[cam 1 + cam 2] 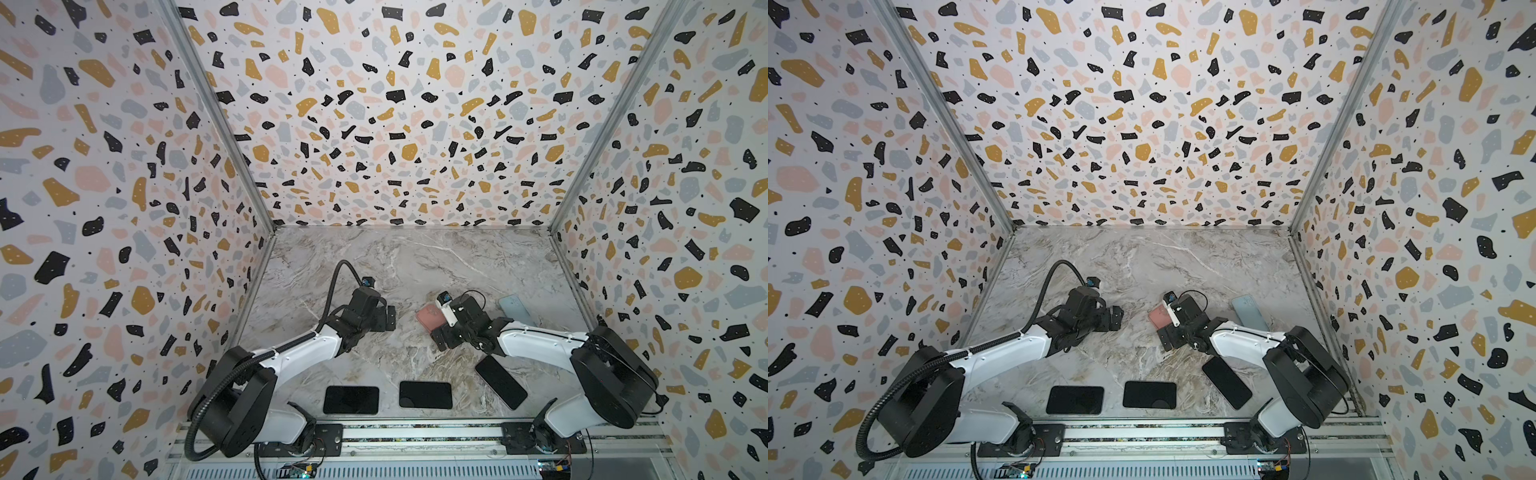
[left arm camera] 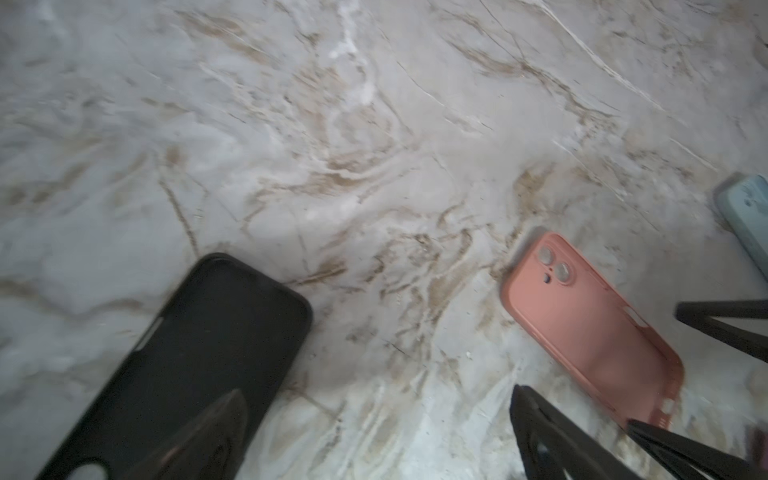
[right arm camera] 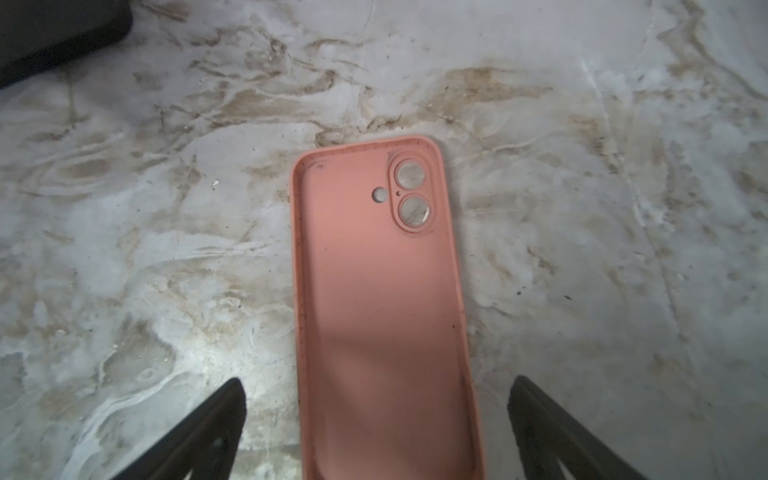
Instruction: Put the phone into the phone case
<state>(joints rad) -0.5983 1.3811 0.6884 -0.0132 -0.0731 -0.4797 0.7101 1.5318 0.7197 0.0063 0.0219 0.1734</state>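
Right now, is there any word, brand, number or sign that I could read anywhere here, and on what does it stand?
No text can be read in any view.
Pink case: plain inside, no lettering.
Black case and blue case: no print shows.
Phones: dark screens, nothing displayed.
Circuit boards at the front edge: any print is too small to read.

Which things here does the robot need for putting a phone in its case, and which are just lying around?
Likely for the job: pink case, below the open right gripper; black case, below the open left gripper; left phone, middle phone, angled phone.
Likely just lying about: light blue case, with no gripper near.
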